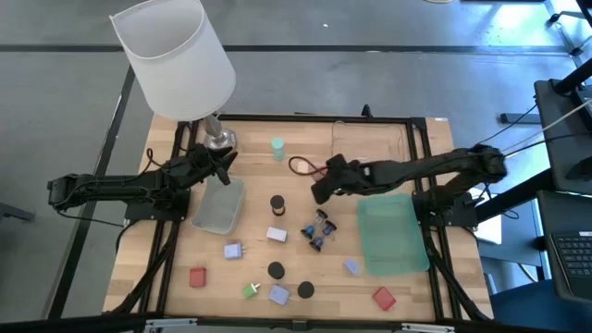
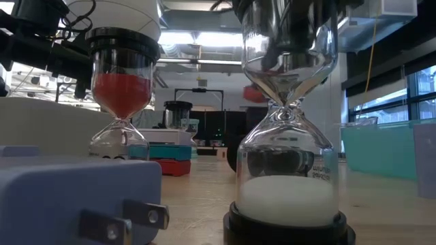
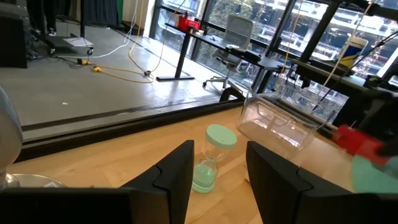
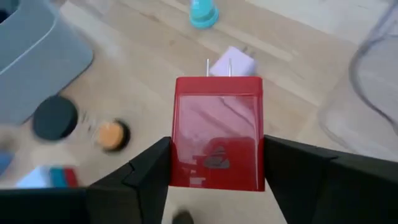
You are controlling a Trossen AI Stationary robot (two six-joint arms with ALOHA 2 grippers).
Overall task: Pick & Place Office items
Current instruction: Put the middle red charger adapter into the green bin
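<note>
Right hand [image 4: 214, 163] clenched on red block [image 4: 217, 130] above tabletop [image 1: 305, 139] centre; its label unreadable. Left hand [image 3: 217, 171] released near far-left corner.

I was running the rig in an open office-like lab: a concrete floor [image 3: 74, 93], a standing desk [image 3: 205, 46] with an office chair [image 3: 239, 34], and tall windows [image 3: 292, 25] upper right.

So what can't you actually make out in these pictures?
- High view: the red plug block in the right end effector is hidden beneath the arm.
- Low view: the sand timers block the table.
- Right wrist view: the black round cap is blurred.
</note>
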